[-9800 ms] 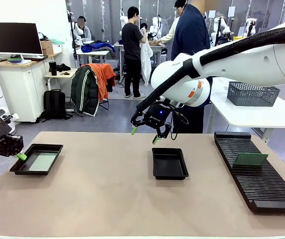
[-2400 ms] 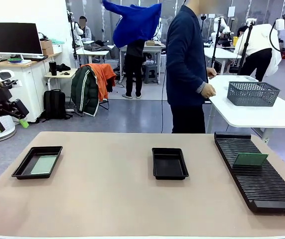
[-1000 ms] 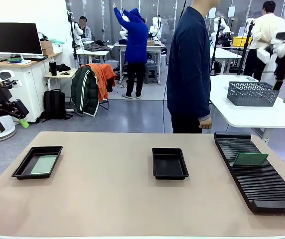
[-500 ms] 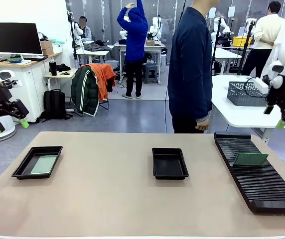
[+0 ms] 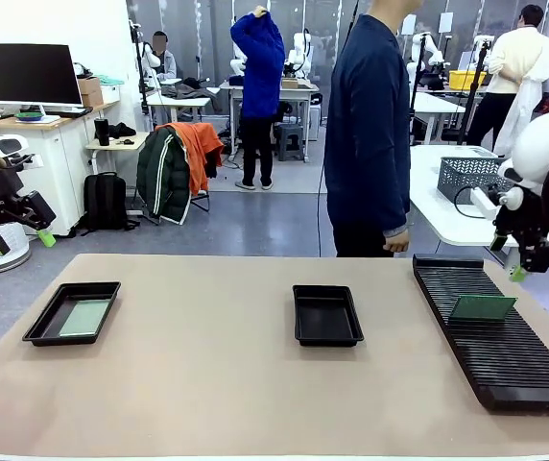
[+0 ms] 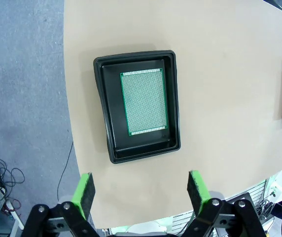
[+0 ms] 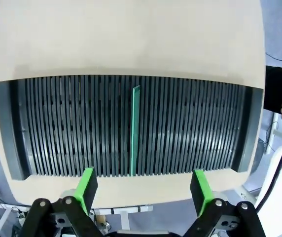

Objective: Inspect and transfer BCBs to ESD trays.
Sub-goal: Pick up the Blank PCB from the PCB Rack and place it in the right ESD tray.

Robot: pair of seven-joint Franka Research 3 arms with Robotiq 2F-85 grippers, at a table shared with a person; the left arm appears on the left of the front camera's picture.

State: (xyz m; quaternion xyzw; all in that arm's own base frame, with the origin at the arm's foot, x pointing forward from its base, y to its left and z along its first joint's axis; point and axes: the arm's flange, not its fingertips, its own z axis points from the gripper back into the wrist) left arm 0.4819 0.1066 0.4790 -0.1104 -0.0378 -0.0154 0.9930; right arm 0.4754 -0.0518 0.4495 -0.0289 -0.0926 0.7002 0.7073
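A: Right gripper just swung in over the rack — fingers spread, lined up on the upright BCB.
B: Pick looks next. Other BCB lies in the left tray — left gripper spread too.

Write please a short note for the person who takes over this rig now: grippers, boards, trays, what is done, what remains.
Left gripper: jaws open, empty, raised beside the table, facing the left ESD tray.
Right gripper: jaws open, empty, above the slotted rack.
Done: the first BCB lies flat in the left ESD tray.
Left: the second BCB stands on edge in the slotted rack; the middle ESD tray is empty. The right gripper is lined up with that board, so it probably picks it next.
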